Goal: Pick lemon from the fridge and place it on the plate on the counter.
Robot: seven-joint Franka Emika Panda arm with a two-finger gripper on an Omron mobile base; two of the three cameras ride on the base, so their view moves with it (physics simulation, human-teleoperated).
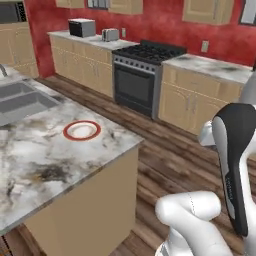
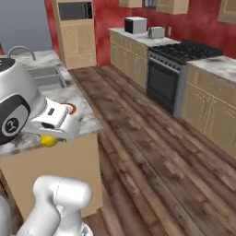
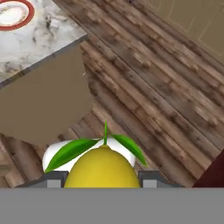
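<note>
Lemon (image 3: pixel 101 168) (smooth, round) between fingers (image 3: pixel 148 180)

Claw (image 3: pixel 101 183) clamped, arm raised

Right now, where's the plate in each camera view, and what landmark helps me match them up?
Left base view: the plate lies left of centre on the marble counter, near its right edge.
Right base view: a sliver of its red rim peeks out behind the robot's hand, at left.
Hand view: top left corner, partly cut off.
Shared landmark: the counter corner nearest the plate.
</note>
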